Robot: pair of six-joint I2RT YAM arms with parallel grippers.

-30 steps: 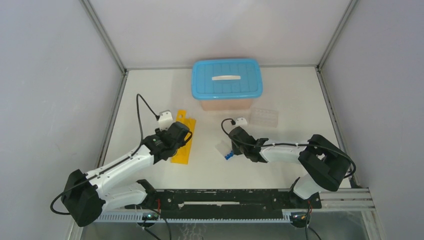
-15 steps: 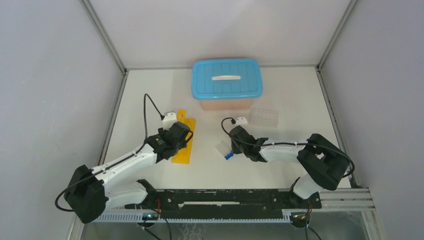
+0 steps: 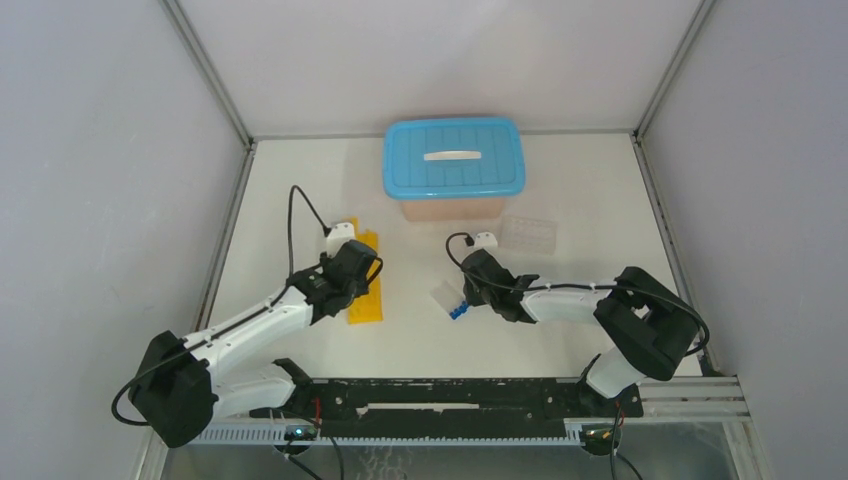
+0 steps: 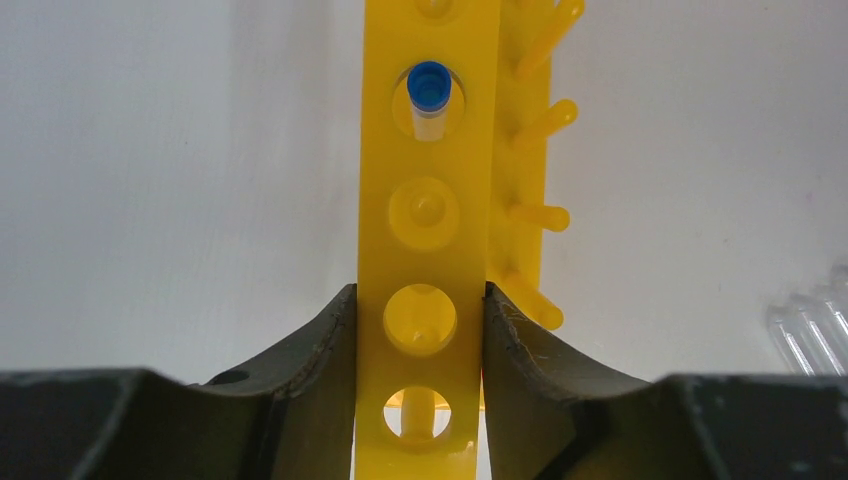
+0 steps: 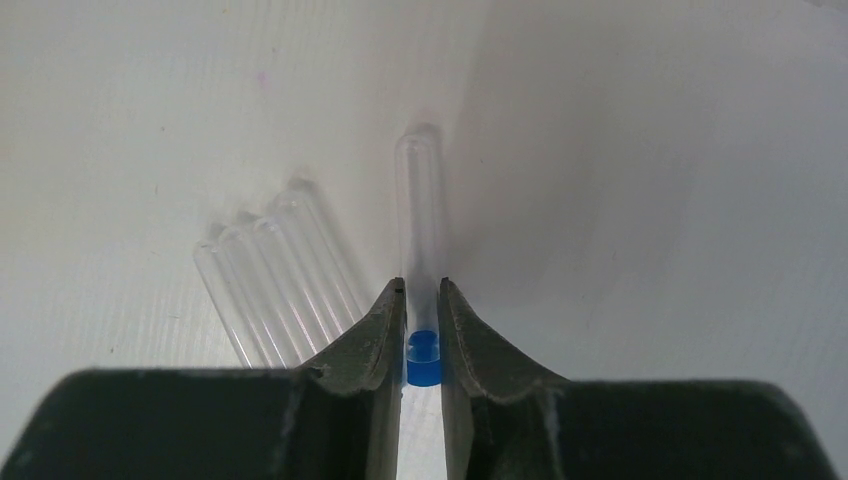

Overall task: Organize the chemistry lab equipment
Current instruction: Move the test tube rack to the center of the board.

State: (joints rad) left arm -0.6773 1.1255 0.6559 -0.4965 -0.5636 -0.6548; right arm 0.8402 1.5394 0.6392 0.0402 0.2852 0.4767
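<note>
Near left on the table (image 3: 420,340), the left gripper (image 4: 420,295) is closed on the yellow rack (image 4: 428,215), one finger pressed against each side of its holed strip. One blue-capped tube (image 4: 430,95) stands in a farther hole. To the right, the right gripper (image 5: 421,290) pinches a clear tube (image 5: 420,200) at its blue cap, with loose tubes (image 5: 275,270) lying just left of it. Farther right sits the clear tray (image 3: 527,235), and farthest the blue-lidded box (image 3: 454,158)
</note>
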